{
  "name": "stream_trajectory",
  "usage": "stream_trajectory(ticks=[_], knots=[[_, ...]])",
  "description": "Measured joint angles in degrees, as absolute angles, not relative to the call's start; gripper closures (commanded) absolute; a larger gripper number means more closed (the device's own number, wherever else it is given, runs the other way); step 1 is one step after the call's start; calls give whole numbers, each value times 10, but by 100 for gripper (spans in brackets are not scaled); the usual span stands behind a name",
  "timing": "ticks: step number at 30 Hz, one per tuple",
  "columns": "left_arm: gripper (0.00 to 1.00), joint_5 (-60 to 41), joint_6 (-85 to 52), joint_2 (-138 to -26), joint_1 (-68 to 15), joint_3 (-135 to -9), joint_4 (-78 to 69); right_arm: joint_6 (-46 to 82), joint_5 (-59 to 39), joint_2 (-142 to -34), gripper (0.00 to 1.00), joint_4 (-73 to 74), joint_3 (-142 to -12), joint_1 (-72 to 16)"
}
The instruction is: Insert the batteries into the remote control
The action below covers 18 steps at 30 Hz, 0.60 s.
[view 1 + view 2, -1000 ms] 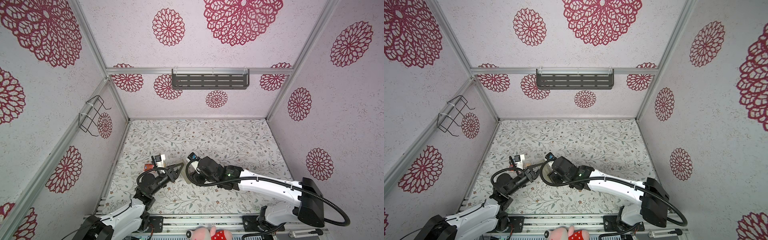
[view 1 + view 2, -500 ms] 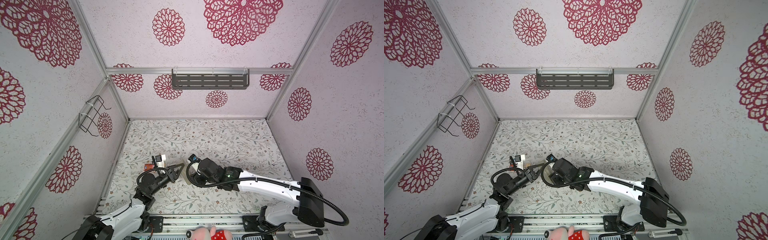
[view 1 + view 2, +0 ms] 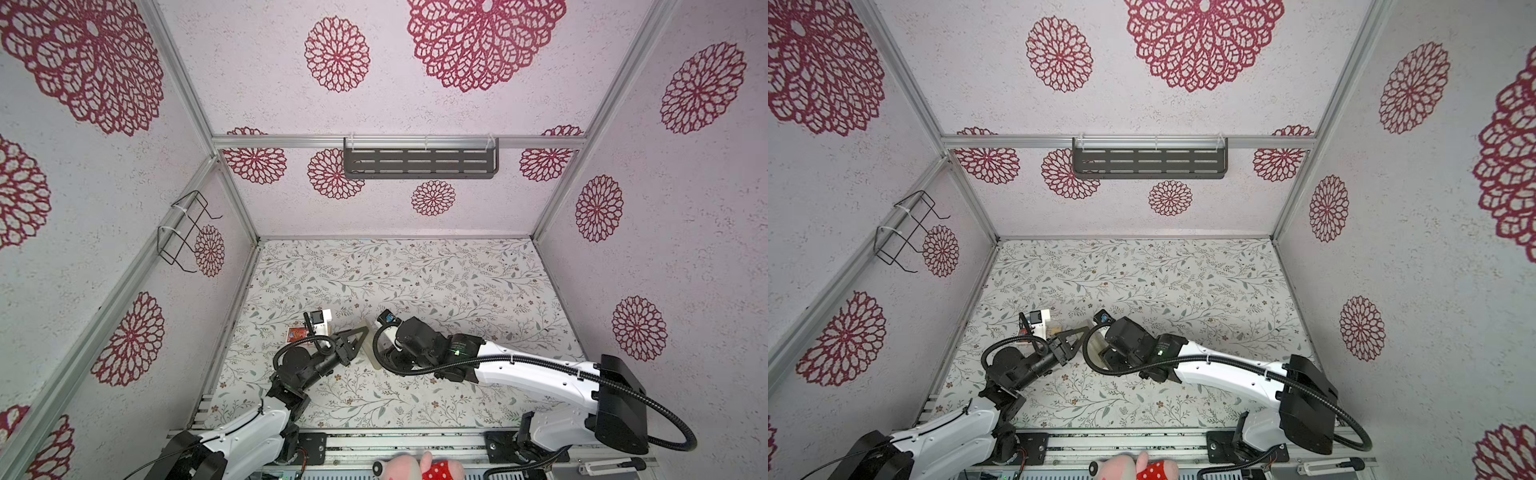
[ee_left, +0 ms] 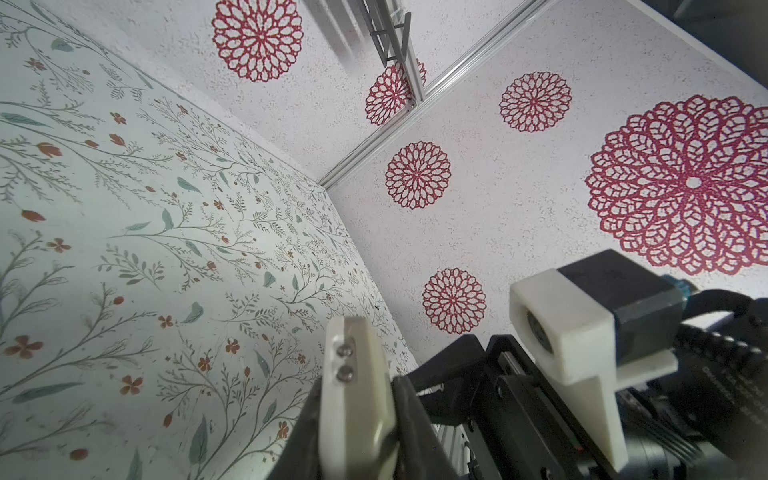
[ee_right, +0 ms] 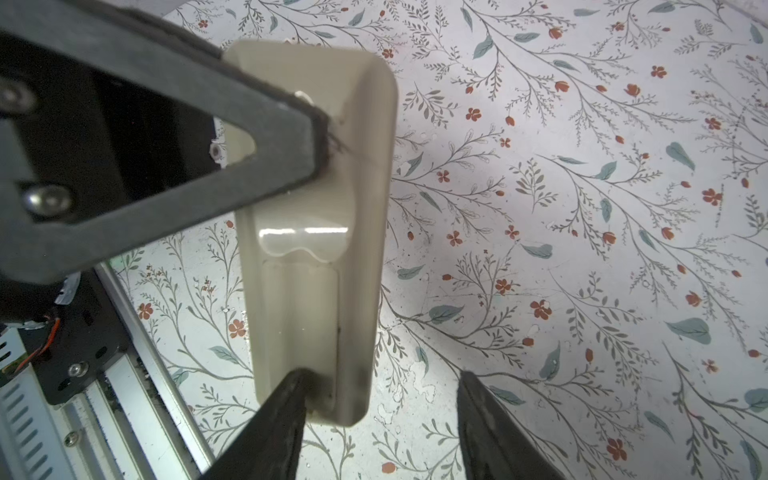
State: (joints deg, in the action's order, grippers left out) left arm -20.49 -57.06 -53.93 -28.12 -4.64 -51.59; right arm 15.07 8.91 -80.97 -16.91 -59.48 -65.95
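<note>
In both top views we saw the slim remote control with a plain beige-grey plastic back [image 3: 372,348] [image 3: 1096,343] toward the front of the floral-patterned table [image 3: 415,282], left of centre. It was tilted on edge and pinched near one end by the left gripper [image 3: 360,333]. A red printed card box [image 3: 296,333] lay beside that arm's wrist, and the white right arm [image 3: 532,368] reached in from the opposite side, its black wrist covering whatever was beneath. The left wrist view gave us what those could not: the remote control's narrow end seen head-on, pale with two small metal studs, pressed tight between the two black fingers [image 4: 411,415]. The right wrist view alone showed us the back's long panel, outlined by a thin seam with a wavy edge, and the left gripper clamped across the far half. It also showed the right gripper [image 5: 381,376] spread wide, one fingertip seemingly touching the remote control's near end, the other well apart over the table.
</note>
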Motion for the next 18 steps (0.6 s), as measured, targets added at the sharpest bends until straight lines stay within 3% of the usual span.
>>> stream_trajectory(ticks=[18], knots=[[100,-195,-552,-548,-278,-39,-488,151,94,-862,41,-163,-603,-657]])
